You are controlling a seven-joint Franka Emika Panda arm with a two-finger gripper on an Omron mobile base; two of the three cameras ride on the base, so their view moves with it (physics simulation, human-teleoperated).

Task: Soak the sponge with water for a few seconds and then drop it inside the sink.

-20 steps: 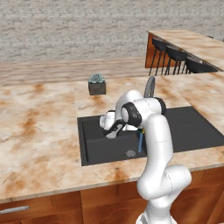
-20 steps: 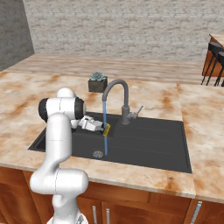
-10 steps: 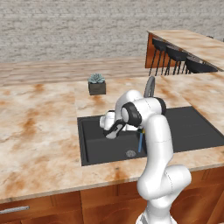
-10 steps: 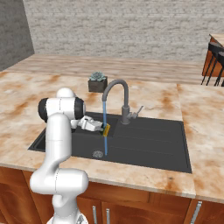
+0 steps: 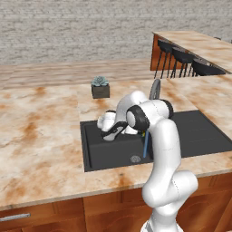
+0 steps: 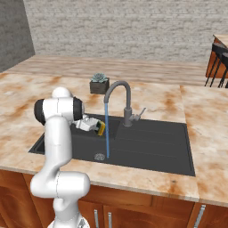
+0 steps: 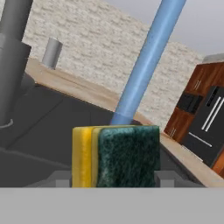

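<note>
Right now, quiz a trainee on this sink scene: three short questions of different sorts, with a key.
1. True or false: the green-and-yellow rectangular sponge lies on the marble countertop.
2. Where does the thin light-blue water stream land? A) by the round grey drain in the black recessed sink; B) on the potted succulent.
3. Fill in: the two-finger gripper is shut on the ____.

Key: 1 false; 2 A; 3 sponge.
</note>
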